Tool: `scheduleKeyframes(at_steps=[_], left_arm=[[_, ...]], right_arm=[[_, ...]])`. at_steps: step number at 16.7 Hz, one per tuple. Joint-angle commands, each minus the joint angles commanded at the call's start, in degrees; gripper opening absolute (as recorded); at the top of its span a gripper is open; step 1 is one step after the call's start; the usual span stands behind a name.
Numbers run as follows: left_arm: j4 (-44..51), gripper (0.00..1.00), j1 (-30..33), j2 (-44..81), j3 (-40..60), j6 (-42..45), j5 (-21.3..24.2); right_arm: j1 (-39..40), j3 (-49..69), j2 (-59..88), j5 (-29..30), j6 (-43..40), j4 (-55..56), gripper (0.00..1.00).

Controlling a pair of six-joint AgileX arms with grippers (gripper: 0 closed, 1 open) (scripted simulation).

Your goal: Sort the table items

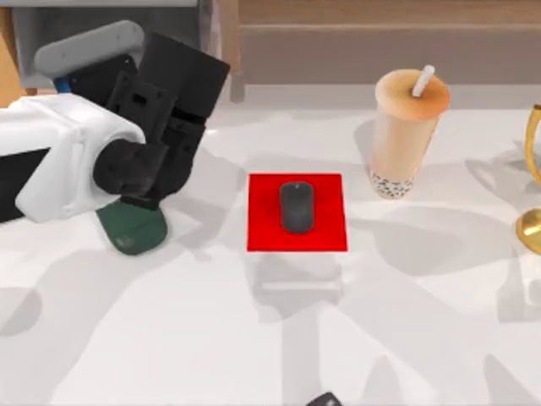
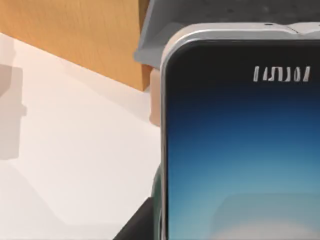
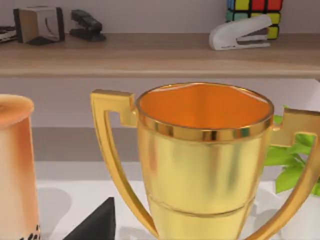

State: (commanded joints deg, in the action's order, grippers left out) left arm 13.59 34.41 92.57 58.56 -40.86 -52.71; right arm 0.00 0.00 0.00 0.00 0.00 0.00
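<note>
1. Top view:
   - The left arm reaches in from 9 o'clock, and the left gripper [image 1: 142,201] points down at about 10 o'clock on the counter [image 1: 169,338].
   - I cannot tell whether its grip is spread or pressed together.
   - A dark green rounded piece [image 1: 133,234] lies just under it, touching the counter.
   - The mouse [image 1: 297,207] rests in the middle of a red mat [image 1: 262,237] at the centre.
   - The cup [image 1: 404,135] stands upright at about 2 o'clock, well apart from the mat, with its straw [image 1: 423,82] tilted toward 1 o'clock.
   - A gold trophy [image 1: 531,224] is cut off by the 3 o'clock edge.
   - A small dark tip [image 1: 321,399] pokes in at the 6 o'clock edge.

2. Left wrist view:
   - The phone [image 2: 240,150] sits very close to the camera, with its blue screen lit and its silver rim rounded at the corner.
   - A sliver of the green piece [image 2: 156,195] shows beside the rim.
   - Behind the phone are the white counter [image 2: 75,175], a wooden block [image 2: 75,30] and a grey part [image 2: 200,20].

3. Right wrist view:
   - The trophy [image 3: 200,165] stands upright near the camera, with its 2 handles out to the sides.
   - The cup [image 3: 15,165] stands beside it, apart from it.
   - A black wedge [image 3: 95,222] lies low between the 2.
   - The right gripper's grip state cannot be told.
   - Green leaves [image 3: 292,160] show behind the trophy.
   - A shelf [image 3: 150,52] farther back carries a white stapler [image 3: 240,32], a colour cube [image 3: 252,6] and a black stapler [image 3: 86,25].
</note>
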Motion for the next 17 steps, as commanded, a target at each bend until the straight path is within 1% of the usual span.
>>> scheduleKeyframes(at_steps=[1, 2, 12, 17], left_arm=[[0.0, 0.98, 0.0, 0.0, 0.0, 0.0, 0.0], [0.0, 1.0, 0.0, 0.0, 0.0, 0.0, 0.0], [0.39, 1.0, 0.57, -0.83, -0.33, -0.1, -0.06], [1.88, 1.0, 2.34, -4.43, -2.95, -2.63, -1.59]], right_arm=[[0.0, 0.0, 0.0, 0.0, 0.0, 0.0, 1.0], [0.0, 0.0, 0.0, 0.0, 0.0, 0.0, 1.0], [0.0, 0.0, 0.0, 0.0, 0.0, 0.0, 1.0], [0.0, 0.0, 0.0, 0.0, 0.0, 0.0, 1.0]])
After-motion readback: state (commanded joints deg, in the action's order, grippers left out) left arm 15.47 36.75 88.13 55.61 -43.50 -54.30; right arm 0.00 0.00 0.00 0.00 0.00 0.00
